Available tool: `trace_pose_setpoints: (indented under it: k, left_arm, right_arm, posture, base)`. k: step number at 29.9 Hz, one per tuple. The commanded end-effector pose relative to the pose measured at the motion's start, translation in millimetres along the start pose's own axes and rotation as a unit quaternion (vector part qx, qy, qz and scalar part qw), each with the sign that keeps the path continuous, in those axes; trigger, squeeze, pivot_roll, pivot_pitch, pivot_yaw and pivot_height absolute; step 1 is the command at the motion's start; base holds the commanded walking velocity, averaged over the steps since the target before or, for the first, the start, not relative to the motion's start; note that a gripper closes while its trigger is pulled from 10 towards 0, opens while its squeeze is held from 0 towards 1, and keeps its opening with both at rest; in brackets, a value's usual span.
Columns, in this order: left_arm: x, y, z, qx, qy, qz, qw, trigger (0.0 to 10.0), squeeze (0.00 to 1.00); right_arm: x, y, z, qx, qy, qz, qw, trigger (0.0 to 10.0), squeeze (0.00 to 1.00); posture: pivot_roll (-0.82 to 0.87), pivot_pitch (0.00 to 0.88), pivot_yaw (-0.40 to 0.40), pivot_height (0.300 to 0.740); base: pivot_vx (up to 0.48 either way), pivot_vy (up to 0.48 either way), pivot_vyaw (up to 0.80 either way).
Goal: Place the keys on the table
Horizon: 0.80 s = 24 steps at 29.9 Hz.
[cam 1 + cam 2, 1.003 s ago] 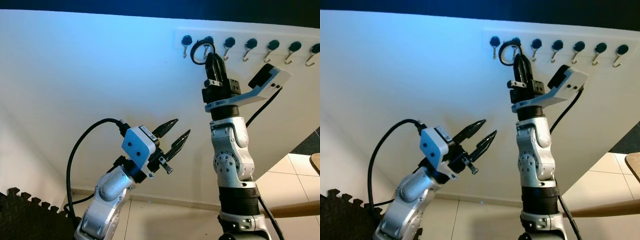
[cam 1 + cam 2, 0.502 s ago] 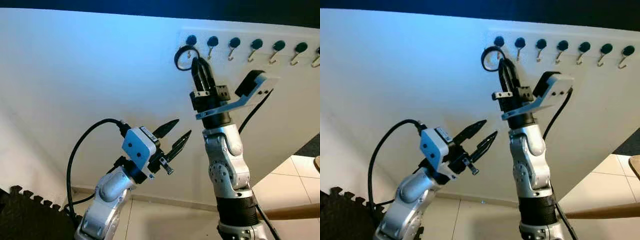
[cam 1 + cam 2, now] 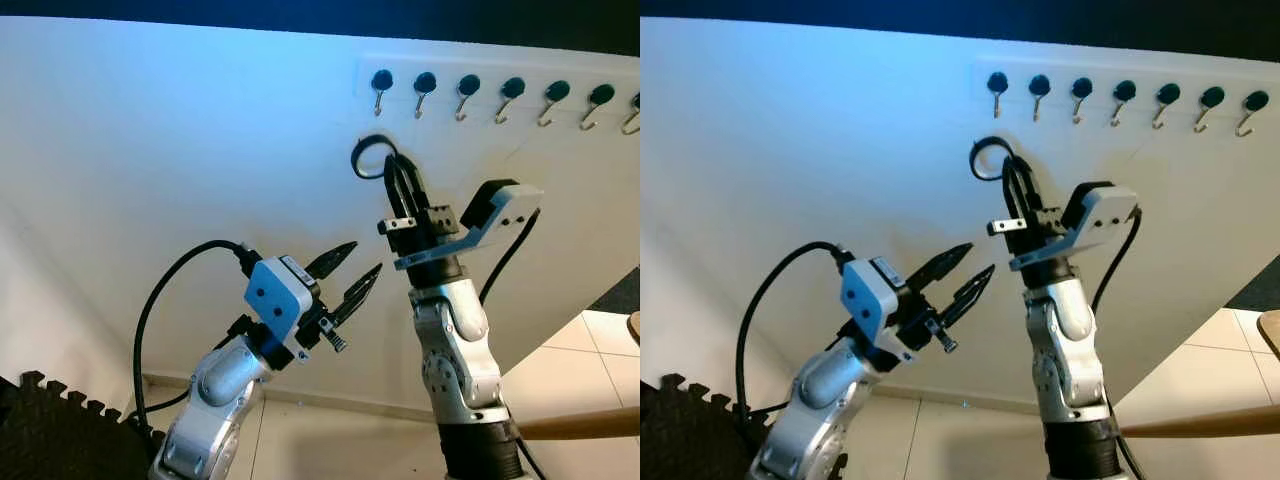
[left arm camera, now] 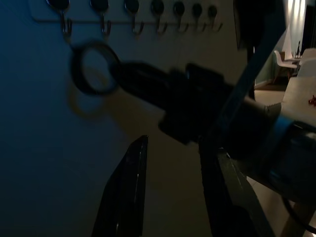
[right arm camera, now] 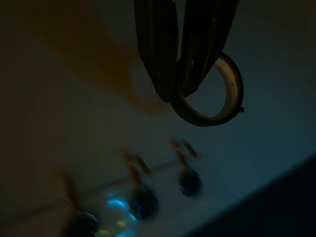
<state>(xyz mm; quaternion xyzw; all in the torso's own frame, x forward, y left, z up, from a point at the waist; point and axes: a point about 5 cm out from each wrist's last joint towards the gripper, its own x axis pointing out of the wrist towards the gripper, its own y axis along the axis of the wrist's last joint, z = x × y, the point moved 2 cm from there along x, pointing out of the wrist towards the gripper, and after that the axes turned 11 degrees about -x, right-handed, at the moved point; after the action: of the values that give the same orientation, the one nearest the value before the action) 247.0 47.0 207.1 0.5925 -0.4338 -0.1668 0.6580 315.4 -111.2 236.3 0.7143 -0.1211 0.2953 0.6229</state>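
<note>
The keys show as a dark ring (image 3: 368, 157) held up in front of the white wall, below the row of hooks. My right gripper (image 3: 398, 172) points upward and is shut on the ring, which sticks out past its tips toward my left. In the right wrist view the ring (image 5: 213, 94) hangs pinched between the two black fingers (image 5: 157, 44). My left gripper (image 3: 348, 272) is raised lower down, to my left of the right arm, open and holding nothing. The left wrist view shows the ring (image 4: 94, 67) and the right gripper ahead.
A white rail with several dark-knobbed hooks (image 3: 468, 88) runs along the wall above the grippers. A wooden table edge (image 3: 580, 424) pokes in at lower right over a tiled floor. A dark foam mat (image 3: 50, 430) lies at lower left.
My right gripper has come down and away from the hook rail with the ring in it. The left arm has stayed where it was.
</note>
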Motion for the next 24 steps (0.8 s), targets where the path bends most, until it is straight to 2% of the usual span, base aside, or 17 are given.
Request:
trace_pose_setpoints:
  k: [1,4,6,8,9,10,11,12,13,14,15,16,17,18,20,21,24]
  left_arm:
    - [-6.9,-10,-1.4,0.005,0.000,-0.024,1.000,10.0,0.00]
    - [-10.1,-16,-4.0,0.004,0.010,-0.036,0.999,10.0,0.00]
    - [-14.6,-24,-7.2,0.011,0.018,-0.057,0.998,10.0,0.00]
    - [-16.6,-29,-8.9,0.015,0.024,-0.070,0.997,10.0,0.00]
    - [-19.0,-34,-11.0,0.019,0.030,-0.087,0.996,10.0,0.00]
    - [-22.4,-41,-13.0,0.022,0.037,-0.108,0.993,10.0,0.00]
    - [-28.4,-51,-15.6,0.021,0.047,-0.135,0.990,10.0,0.00]
    - [-28.4,-51,-15.6,0.021,0.047,-0.135,0.990,10.0,0.00]
    - [-35.3,-62,-18.9,0.018,0.062,-0.162,0.985,10.0,0.00]
    - [-45.0,-76,-23.5,0.017,0.084,-0.198,0.976,10.0,0.00]
    - [-54.4,-88,-27.9,0.018,0.106,-0.230,0.967,10.0,0.00]
    - [-54.4,-88,-27.9,0.018,0.106,-0.230,0.967,10.0,0.00]
    - [-80.6,-118,-38.2,0.007,0.165,-0.309,0.937,10.0,0.00]
    - [-80.6,-118,-38.2,0.007,0.165,-0.309,0.937,10.0,0.00]
    - [-103.9,-140,-45.1,-0.020,0.223,-0.357,0.907,10.0,0.00]
    - [-103.9,-140,-45.1,-0.020,0.223,-0.357,0.907,10.0,0.00]
    - [-134.0,-162,-52.8,-0.060,0.306,-0.393,0.865,10.0,0.00]
  right_arm:
    - [-11.2,-19,15.2,-0.016,-0.038,-0.045,0.998,0.0,0.00]
    - [-20.1,-39,24.1,-0.035,-0.058,-0.100,0.993,0.0,0.00]
    - [-30.3,-58,32.3,-0.066,-0.072,-0.157,0.983,0.4,0.00]
    - [-34.1,-63,35.1,-0.067,-0.078,-0.167,0.981,0.5,0.00]
    - [-37.5,-66,37.3,-0.067,-0.081,-0.172,0.979,1.8,0.00]
    - [-41.8,-70,38.9,-0.074,-0.079,-0.181,0.978,1.8,0.00]
    - [-49.2,-78,40.6,-0.083,-0.073,-0.197,0.974,3.6,0.00]
    - [-49.2,-78,40.6,-0.083,-0.073,-0.197,0.974,3.6,0.00]
    - [-57.7,-88,41.5,-0.096,-0.063,-0.220,0.969,7.1,0.00]
    - [-68.5,-99,40.9,-0.102,-0.048,-0.249,0.962,10.0,0.00]
    - [-78.5,-110,40.0,-0.102,-0.035,-0.277,0.955,10.0,0.00]
    - [-78.5,-110,40.0,-0.102,-0.035,-0.277,0.955,10.0,0.00]
    - [-104.2,-133,32.3,-0.091,0.012,-0.336,0.938,10.0,0.00]
    - [-104.2,-133,32.3,-0.091,0.012,-0.336,0.938,10.0,0.00]
    - [-128.1,-149,29.7,-0.092,0.036,-0.381,0.919,10.0,0.00]
    - [-128.1,-149,29.7,-0.092,0.036,-0.381,0.919,10.0,0.00]
    - [-158.1,-164,36.8,-0.094,0.022,-0.434,0.896,10.0,0.00]
  posture:
    - [0.04,0.133,-0.026,0.740]
    - [0.04,0.132,-0.027,0.740]
    - [0.05,0.131,-0.027,0.740]
    - [0.05,0.129,-0.028,0.740]
    - [0.05,0.129,-0.028,0.740]
    - [0.05,0.128,-0.028,0.740]
    - [0.05,0.129,-0.027,0.740]
    - [0.05,0.129,-0.027,0.740]
    - [0.05,0.128,-0.027,0.740]
    - [0.04,0.126,-0.025,0.740]
    - [0.04,0.126,-0.025,0.740]
    - [0.04,0.126,-0.025,0.740]
    - [0.04,0.121,-0.023,0.740]
    - [0.04,0.121,-0.023,0.740]
    - [0.04,0.120,-0.022,0.740]
    - [0.04,0.120,-0.022,0.740]
    - [0.04,0.112,-0.021,0.740]
  base:
    - [0.000,0.000,0.00]
    - [0.000,0.000,0.00]
    - [0.000,0.000,0.00]
    - [0.000,0.000,0.00]
    - [0.000,0.000,0.00]
    - [0.000,0.000,0.00]
    - [0.000,0.000,0.00]
    - [0.000,0.000,0.00]
    - [0.000,0.000,0.00]
    - [0.000,0.000,0.00]
    - [0.000,0.000,0.00]
    - [0.000,0.000,0.00]
    - [0.000,0.000,0.00]
    - [0.000,0.000,0.00]
    - [0.000,0.000,0.00]
    - [0.000,0.000,0.00]
    - [0.000,0.000,0.00]
